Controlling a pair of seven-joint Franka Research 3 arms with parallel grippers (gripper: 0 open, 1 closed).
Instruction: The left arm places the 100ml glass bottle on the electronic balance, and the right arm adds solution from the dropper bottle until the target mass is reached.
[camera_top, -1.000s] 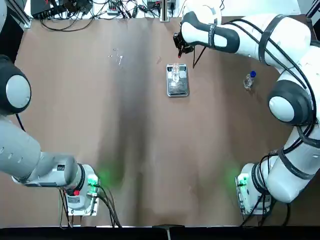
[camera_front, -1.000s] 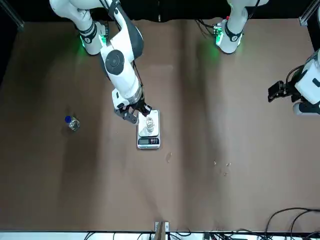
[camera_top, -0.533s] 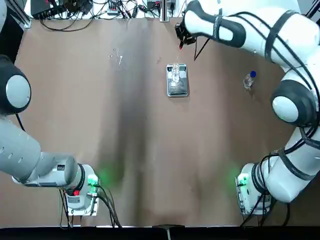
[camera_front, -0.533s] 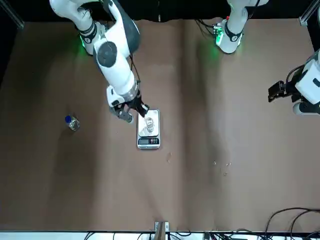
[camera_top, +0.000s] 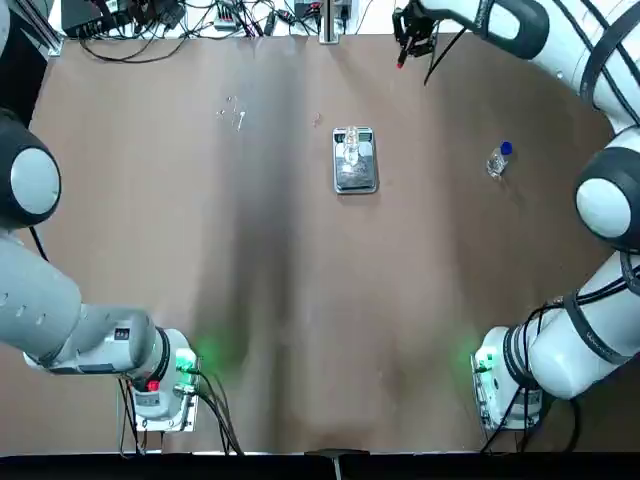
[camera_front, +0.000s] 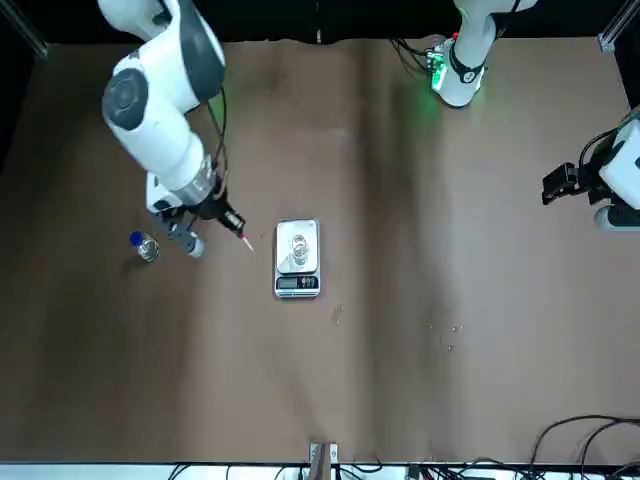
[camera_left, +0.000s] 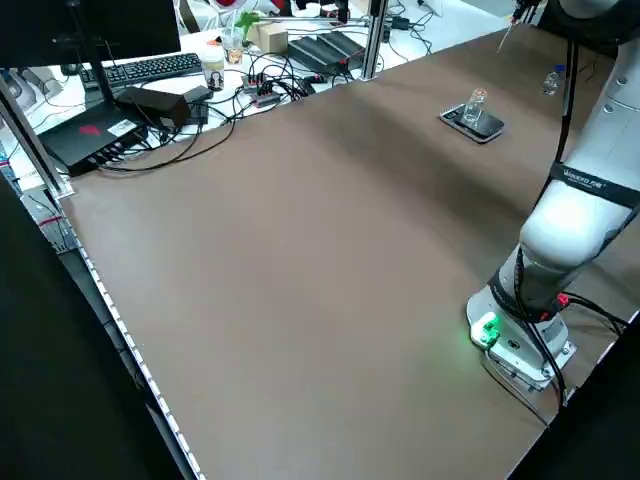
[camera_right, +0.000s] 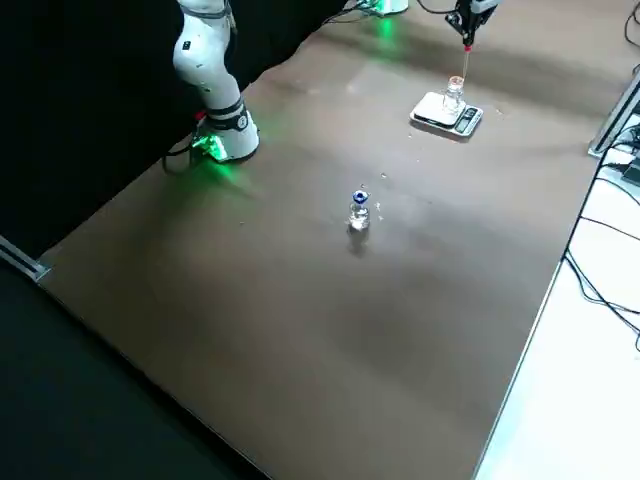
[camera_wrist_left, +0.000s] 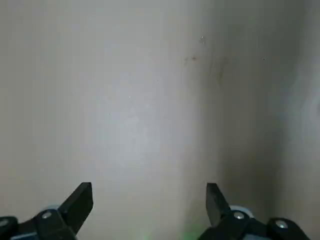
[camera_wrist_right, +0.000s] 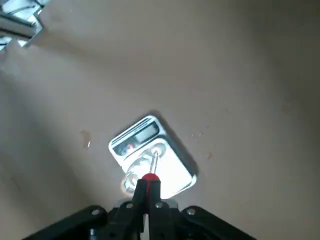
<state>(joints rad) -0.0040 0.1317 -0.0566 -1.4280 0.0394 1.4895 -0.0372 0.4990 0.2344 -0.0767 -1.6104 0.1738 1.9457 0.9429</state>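
Note:
The 100ml glass bottle (camera_top: 351, 147) stands upright on the pan of the electronic balance (camera_top: 356, 176), whose display faces away from the arms. In the front view the bottle (camera_front: 298, 245) is on the balance (camera_front: 297, 283) too. My right gripper (camera_front: 212, 214) hangs above the table between the balance and the dropper bottle (camera_front: 146, 246), shut on a red-topped dropper (camera_front: 241, 236). Its wrist view shows the dropper (camera_wrist_right: 150, 179) pinched in the gripper (camera_wrist_right: 148, 192), with the balance (camera_wrist_right: 136, 136) below. The blue-collared dropper bottle (camera_top: 497, 160) stands alone. My left gripper (camera_wrist_left: 149, 200) is open, far to the left.
Cables and electronics (camera_top: 200, 15) line the table's far edge, with a keyboard (camera_left: 150, 68) beyond it. A few small specks (camera_top: 233, 112) lie on the brown table left of the balance. Both arm bases glow green (camera_top: 185, 362) at the near edge.
My right gripper has risen and swung away from above the glass bottle toward the robot's right, nearer the dropper bottle, still holding the dropper. The left arm has stayed put.

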